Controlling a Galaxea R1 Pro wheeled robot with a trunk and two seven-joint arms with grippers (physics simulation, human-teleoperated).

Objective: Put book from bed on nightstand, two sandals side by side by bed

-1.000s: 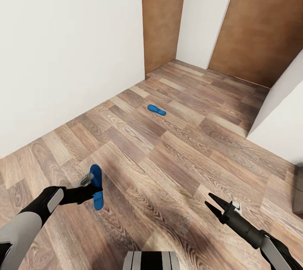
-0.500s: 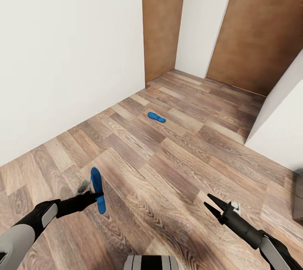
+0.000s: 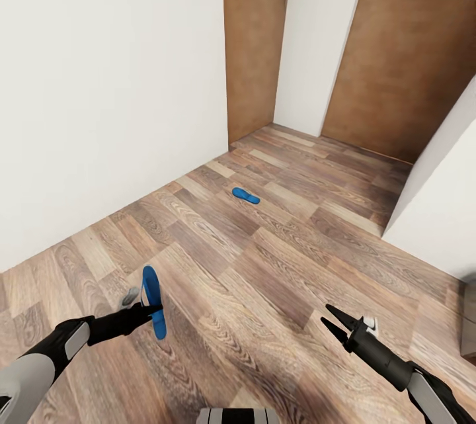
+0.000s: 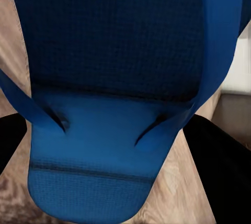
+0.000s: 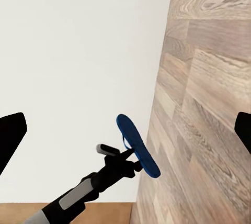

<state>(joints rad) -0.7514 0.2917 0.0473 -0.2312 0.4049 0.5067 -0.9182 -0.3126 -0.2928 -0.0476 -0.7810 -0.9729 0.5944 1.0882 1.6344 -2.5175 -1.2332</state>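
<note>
Plank floor (image 3: pixel 277 258), left gripper (image 3: pixel 151 308) clamped on sandal (image 3: pixel 153 301) (edge-up), right gripper (image 3: pixel 334 323) apart, second sandal (image 3: pixel 246 196) beyond.

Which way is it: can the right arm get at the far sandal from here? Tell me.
Probably not from here. The far sandal lies on the floor well ahead, near the doors, while the right gripper hangs open close to the robot. Nothing lies between them; the gap looks too long without driving nearer.
</note>
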